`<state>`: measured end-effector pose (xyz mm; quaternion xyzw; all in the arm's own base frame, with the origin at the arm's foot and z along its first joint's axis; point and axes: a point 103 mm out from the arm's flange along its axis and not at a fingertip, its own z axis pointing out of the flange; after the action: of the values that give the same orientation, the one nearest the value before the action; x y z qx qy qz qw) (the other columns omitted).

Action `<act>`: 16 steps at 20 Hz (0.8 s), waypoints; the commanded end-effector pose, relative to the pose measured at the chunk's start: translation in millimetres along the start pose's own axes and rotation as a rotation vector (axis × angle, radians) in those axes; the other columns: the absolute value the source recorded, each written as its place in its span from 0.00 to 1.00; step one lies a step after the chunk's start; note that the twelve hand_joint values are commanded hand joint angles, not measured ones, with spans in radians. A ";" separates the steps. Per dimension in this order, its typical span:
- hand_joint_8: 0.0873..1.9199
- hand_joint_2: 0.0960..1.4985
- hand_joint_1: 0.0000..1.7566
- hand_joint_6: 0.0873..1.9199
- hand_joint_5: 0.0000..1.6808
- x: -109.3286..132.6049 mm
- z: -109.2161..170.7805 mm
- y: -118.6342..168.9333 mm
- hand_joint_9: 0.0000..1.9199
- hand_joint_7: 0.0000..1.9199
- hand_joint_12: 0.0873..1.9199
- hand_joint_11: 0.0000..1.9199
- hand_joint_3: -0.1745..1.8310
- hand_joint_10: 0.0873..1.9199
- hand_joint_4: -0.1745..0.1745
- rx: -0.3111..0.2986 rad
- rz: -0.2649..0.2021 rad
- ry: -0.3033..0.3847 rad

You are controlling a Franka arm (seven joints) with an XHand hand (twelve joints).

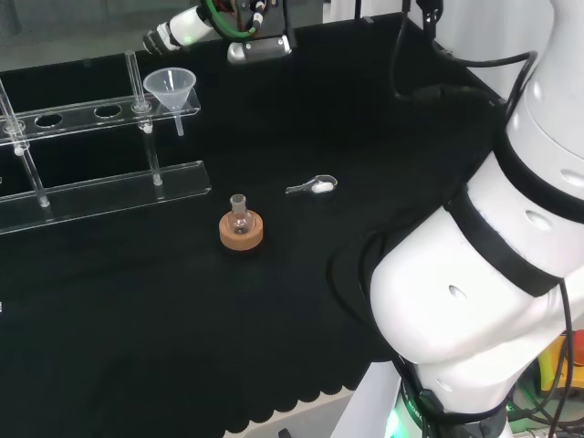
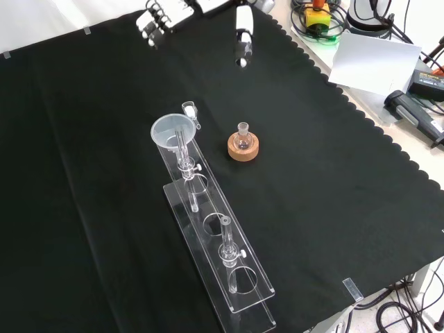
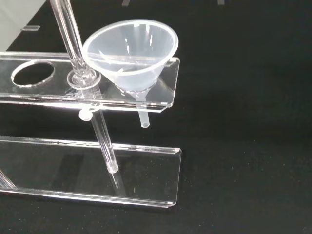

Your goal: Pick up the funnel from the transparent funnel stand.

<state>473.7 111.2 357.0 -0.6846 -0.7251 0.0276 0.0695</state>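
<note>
- The funnel point(image 3: 130, 56), a clear cone with a short stem, sat in the end hole of the funnel stand point(image 3: 97, 168), a rack of clear flat plates on thin rods.
- The hand point(image 2: 243, 31) hung well apart from the funnel, its black and white fingers point(image 2: 154, 24) straight and holding nothing.
- Beside the stand in the front view, a small glass flask point(image 2: 243, 137) rested in a cork ring point(image 2: 243, 150).
- The head view showed a small scoop point(image 1: 313, 186) beyond the flask on the black table point(image 1: 228, 347).
</note>
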 end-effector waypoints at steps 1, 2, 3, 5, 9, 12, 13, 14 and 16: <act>0.00 0.38 0.18 0.00 0.00 9.0 12.7 19.2 0.00 0.00 0.00 0.00 0.13 0.00 0.35 0.017 0.000 0.004; 0.00 0.38 0.18 0.00 0.00 10.7 15.1 21.7 0.00 0.00 0.00 0.00 0.13 0.00 0.35 0.022 -0.001 0.006; 0.00 0.38 0.18 0.00 0.00 12.3 17.2 24.0 0.00 0.00 0.00 0.00 0.13 0.00 0.35 0.025 -0.003 0.007; 0.00 0.38 0.18 0.00 0.00 15.7 21.7 29.4 0.00 0.00 0.00 0.00 0.13 0.00 0.35 0.030 -0.005 0.006; 0.00 0.38 0.18 0.00 0.00 21.5 28.5 39.7 0.00 0.00 0.00 0.00 0.13 0.00 0.35 0.040 -0.011 -0.006; 0.00 0.38 0.18 0.00 0.00 23.1 30.0 47.1 0.00 0.00 0.00 0.00 0.13 0.00 0.35 0.029 -0.015 -0.009; 0.00 0.38 0.18 0.00 0.00 23.7 30.9 50.8 0.00 0.00 0.00 0.00 0.13 0.00 0.35 0.028 -0.013 -0.016; 0.00 0.38 0.18 0.00 0.00 23.7 31.5 54.7 0.00 0.00 0.00 0.00 0.13 0.00 0.35 0.018 -0.010 -0.008; 0.00 0.39 0.18 0.00 0.00 24.4 34.6 64.3 0.00 0.00 0.00 0.00 0.13 0.00 0.35 0.015 0.008 -0.009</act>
<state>503.8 135.6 342.2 -0.6780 -0.7307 0.0272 0.0751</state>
